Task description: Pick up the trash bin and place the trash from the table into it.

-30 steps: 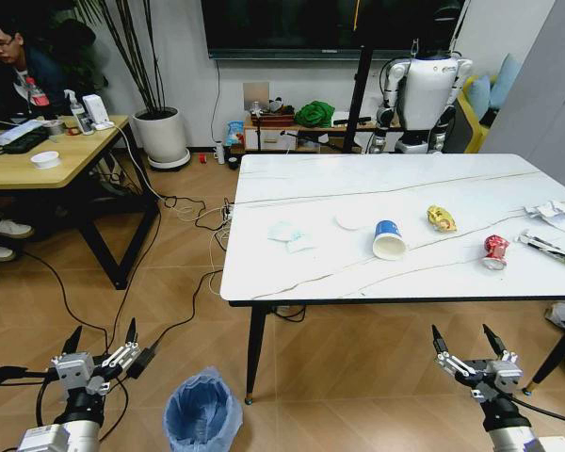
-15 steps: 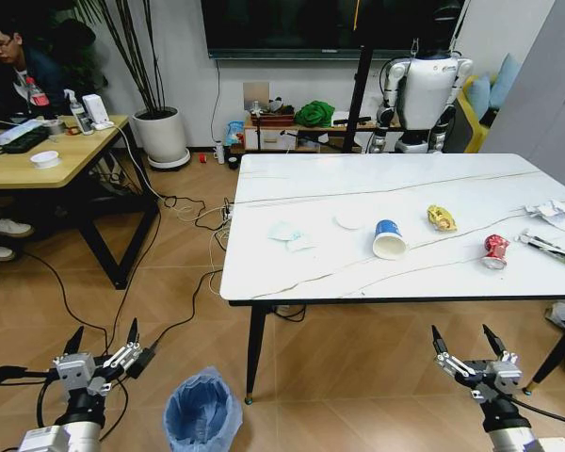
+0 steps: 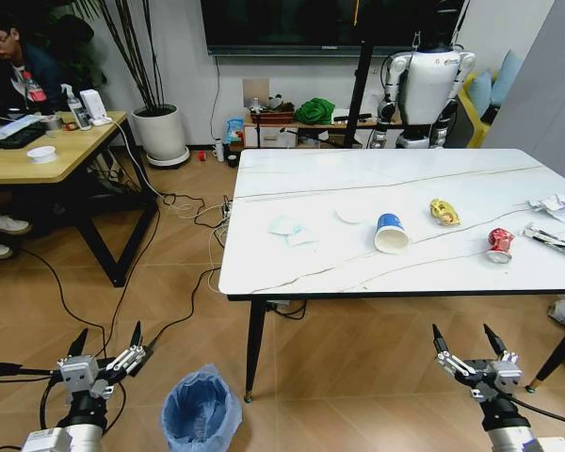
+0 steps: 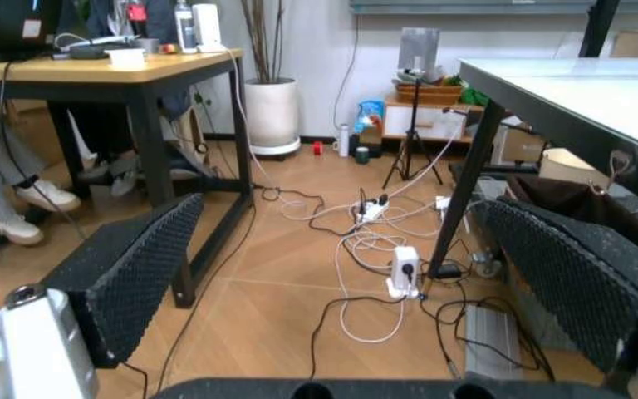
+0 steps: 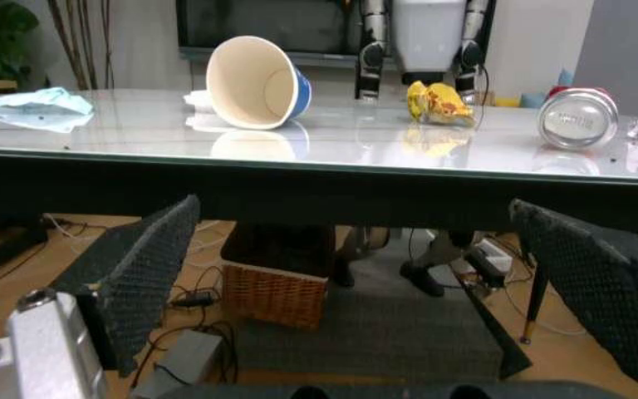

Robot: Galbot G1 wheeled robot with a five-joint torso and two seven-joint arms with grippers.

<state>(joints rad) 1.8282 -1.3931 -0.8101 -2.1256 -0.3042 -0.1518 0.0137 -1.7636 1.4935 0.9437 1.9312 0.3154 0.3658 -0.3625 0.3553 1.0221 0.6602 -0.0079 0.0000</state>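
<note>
Shifted camera, items unmoved: blue-bagged round trash bin (image 3: 201, 411) on floor between spread left end effector (image 3: 104, 350) and spread right end effector (image 3: 469, 348), awaiting pickup; blue-and-white paper cup (image 3: 390, 234) on white marble-look desk (image 3: 292, 273).

One cup (image 3: 390, 234), one can (image 3: 499, 244), two grippers (image 3: 104, 353).

White, thinly veined tabletop (image 3: 311, 254) with dark edge; blue-and-white cup (image 3: 390, 234); red can (image 3: 499, 245); yellow wrapper (image 3: 443, 212); blue-lined bin (image 3: 201, 411); black, dimple-textured fingers (image 5: 142, 274).

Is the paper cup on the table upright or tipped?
Tipped: the paper cup lies on its side, its open mouth facing the table's near edge.
</note>
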